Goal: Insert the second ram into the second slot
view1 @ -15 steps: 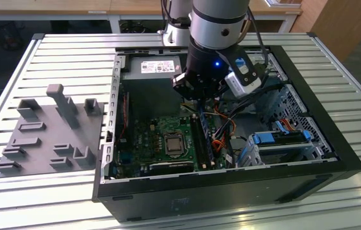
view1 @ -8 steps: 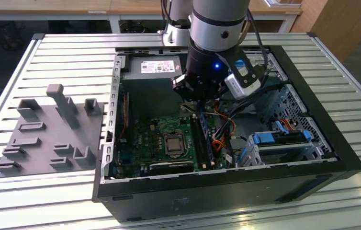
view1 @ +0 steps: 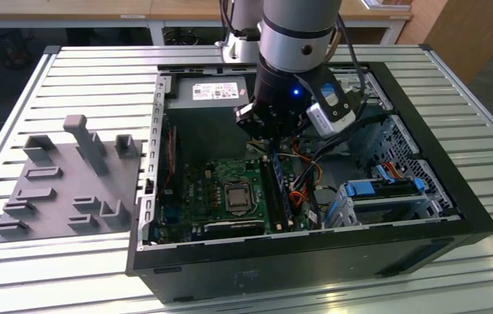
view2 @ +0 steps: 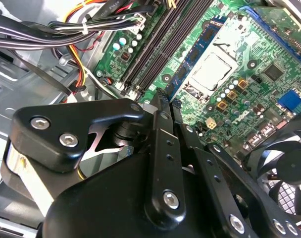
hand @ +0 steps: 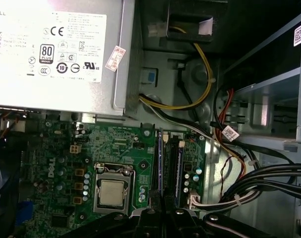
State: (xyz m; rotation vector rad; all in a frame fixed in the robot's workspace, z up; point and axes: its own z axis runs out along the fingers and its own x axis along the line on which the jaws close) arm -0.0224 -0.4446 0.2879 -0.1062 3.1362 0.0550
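My gripper (view2: 163,96) is shut, fingers pressed together with the end of a memory stick between them. It hangs over the far end of the memory slots (hand: 170,163) inside the open computer case (view1: 421,226). The dark-blue stick with a pale label, which I take for the second ram (view2: 200,49), hangs on edge from the gripper above the memory slots. The fingertips (hand: 158,206) hold that stick's end (hand: 159,163). The slots look dark and empty. In the exterior view the gripper (view1: 272,139) is just above the stick (view1: 275,186).
Cable bundles (view2: 66,27) and orange and yellow leads run close beside the slots. A fan (view2: 289,168) sits near the fingers. The power supply (hand: 56,49) fills the case's far end, drive bays with blue clips (view1: 386,190) its right. A grey fixture (view1: 63,183) lies on the slatted table.
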